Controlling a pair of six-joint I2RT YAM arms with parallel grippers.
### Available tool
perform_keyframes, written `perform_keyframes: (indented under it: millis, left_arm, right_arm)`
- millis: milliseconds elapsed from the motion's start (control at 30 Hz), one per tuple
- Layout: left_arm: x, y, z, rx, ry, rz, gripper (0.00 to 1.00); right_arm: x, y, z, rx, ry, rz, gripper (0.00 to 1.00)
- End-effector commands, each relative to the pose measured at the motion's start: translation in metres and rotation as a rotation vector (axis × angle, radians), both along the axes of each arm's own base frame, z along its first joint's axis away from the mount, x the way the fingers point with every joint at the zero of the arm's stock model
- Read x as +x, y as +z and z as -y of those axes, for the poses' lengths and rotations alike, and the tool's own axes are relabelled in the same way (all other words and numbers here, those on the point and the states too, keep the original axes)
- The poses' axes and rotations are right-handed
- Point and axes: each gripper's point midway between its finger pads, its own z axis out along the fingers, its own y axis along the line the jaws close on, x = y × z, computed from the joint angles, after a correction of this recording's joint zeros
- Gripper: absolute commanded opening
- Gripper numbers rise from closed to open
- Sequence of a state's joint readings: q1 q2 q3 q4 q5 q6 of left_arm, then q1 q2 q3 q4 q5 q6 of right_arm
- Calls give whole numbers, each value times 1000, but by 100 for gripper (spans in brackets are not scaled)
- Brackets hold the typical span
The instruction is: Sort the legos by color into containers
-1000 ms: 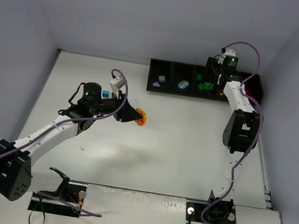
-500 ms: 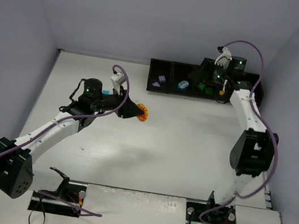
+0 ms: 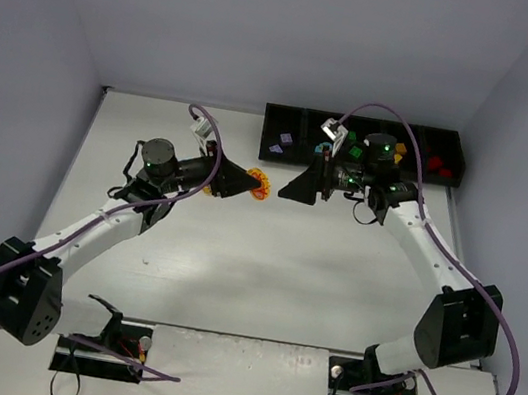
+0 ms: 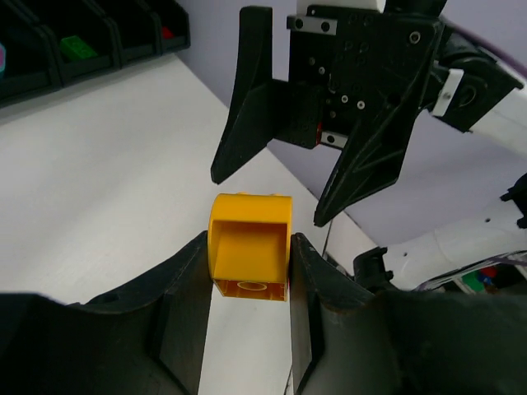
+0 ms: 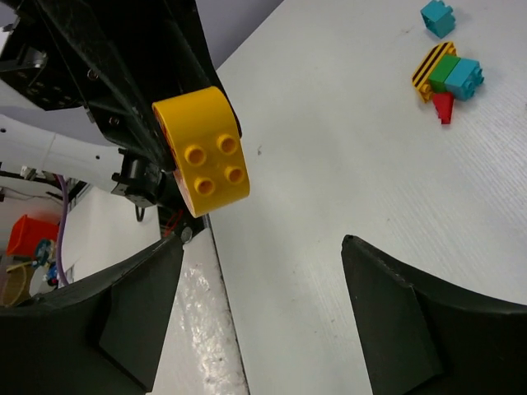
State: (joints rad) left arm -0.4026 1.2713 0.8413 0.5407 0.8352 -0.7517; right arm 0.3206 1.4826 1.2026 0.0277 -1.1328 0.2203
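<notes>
Left tool (image 4: pixel 247 247) grips a yellow lego (image 4: pixel 249 257), right tool (image 5: pixel 262 241) gapes; containers (image 3: pixel 281 159) hold sorted legos (image 3: pixel 281 142).

Robot lab test cell: flat white table (image 3: pixel 262 268) boxed in by plain pale walls (image 3: pixel 272 27), two robot arms (image 3: pixel 97 225) (image 3: pixel 427 250) bolted at its near edge, purple cables (image 3: pixel 380 109) trailing along them.

Just above mid-frame, the left gripper (image 3: pixel 249 184) pinches a yellow-orange brick (image 3: pixel 260 185) over the white table (image 3: pixel 261 278). The right gripper (image 3: pixel 289 186) points left at it, its tips near the brick but apart from it. The black tray (image 3: pixel 267 132) lies at the upper right. Its bins hold, from left to right, two lilac bricks (image 3: pixel 281 143), a teal brick (image 3: pixel 325 150), green bricks (image 3: pixel 354 152), yellow bricks (image 3: pixel 398 156) beside the right arm, and red bricks (image 3: pixel 436 165)
</notes>
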Motion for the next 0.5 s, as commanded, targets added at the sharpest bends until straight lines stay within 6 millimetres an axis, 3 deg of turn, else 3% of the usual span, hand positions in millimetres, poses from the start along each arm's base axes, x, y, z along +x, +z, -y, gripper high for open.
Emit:
perform_keyframes:
  millis: [0, 267, 467]
  left_arm:
    - [-1, 45, 1, -169, -10, 70, 0]
    - [0, 57, 9, -228, -24, 73, 0]
    - [0, 65, 17, -246, -37, 85, 0]
  right_arm:
    - [-17, 39, 0, 83, 72, 125, 75]
    - [-26, 52, -11, 101, 107, 145, 75]
    - [-23, 52, -19, 98, 111, 138, 73]
